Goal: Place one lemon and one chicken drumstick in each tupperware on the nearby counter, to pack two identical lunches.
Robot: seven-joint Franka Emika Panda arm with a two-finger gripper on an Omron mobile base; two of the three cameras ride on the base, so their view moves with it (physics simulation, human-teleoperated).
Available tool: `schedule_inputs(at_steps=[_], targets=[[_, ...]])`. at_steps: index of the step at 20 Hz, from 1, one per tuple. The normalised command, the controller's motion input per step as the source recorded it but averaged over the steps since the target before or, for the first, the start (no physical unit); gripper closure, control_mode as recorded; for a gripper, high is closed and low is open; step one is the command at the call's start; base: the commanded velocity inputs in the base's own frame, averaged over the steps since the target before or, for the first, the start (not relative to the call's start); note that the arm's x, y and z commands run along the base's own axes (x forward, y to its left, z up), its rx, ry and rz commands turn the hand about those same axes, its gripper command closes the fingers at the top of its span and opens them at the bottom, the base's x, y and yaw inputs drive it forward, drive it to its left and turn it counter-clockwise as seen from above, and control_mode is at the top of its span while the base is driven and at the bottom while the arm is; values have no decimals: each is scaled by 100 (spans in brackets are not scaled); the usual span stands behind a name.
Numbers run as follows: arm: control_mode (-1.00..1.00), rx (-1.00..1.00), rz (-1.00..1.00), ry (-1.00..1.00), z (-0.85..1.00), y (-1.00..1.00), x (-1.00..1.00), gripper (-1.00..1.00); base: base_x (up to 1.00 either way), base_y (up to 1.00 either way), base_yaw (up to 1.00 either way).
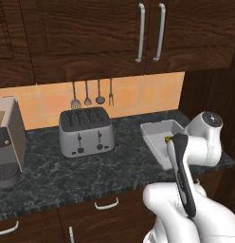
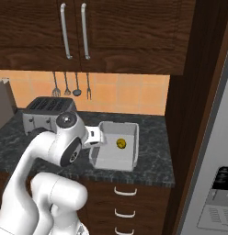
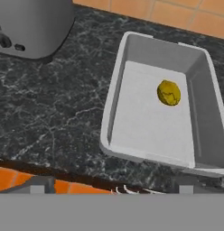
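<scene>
While the white arm stood bent in front of the counter (image 1: 91, 166), its hand hung above the right end of the black speckled worktop, looking down on a light-grey tupperware tray (image 3: 127, 81). Inside that tray lay one yellow lemon (image 3: 169, 92), resting on the flat floor toward the far half, nearer the right wall than the left, and apart from both. From the right base view the same lemon (image 2: 120, 143) showed as a small yellow ball in the middle of the tray (image 2: 116, 162), with the arm's wrist just to the tray's left. From the left base view the tray (image 1: 155, 130) sat at the right end of the counter, half covered by the arm's elbow, and the lemon (image 1: 166, 139) peeped out as a sliver at the edge of the dark link.

Whether the pincer was spread or closed, I could not tell, since its tips were not clear in any of the pictures.

To the left of the tray, well apart from it, stood a silver four-slot toaster (image 1: 86, 131) against the orange tiled wall. Four utensils (image 1: 91, 95) hung on the wall above it. Farther left stood a grey coffee machine (image 1: 8, 142). Dark wooden cupboards with silver handles (image 1: 150, 32) hung overhead.
</scene>
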Motion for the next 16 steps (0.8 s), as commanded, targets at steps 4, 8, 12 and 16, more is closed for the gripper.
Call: schedule_inputs(at_steps=[4,8,12,16], targets=[[100,-1,-2,-1,0,-4,-50,-100,-50,-2,0],[100,0,0,0,0,0,0,-100,-100,-16,-2],[100,0,0,0,0,0,0,-100,-41,-86,-2],[100,0,0,0,0,0,0,-100,2,-100,8]])
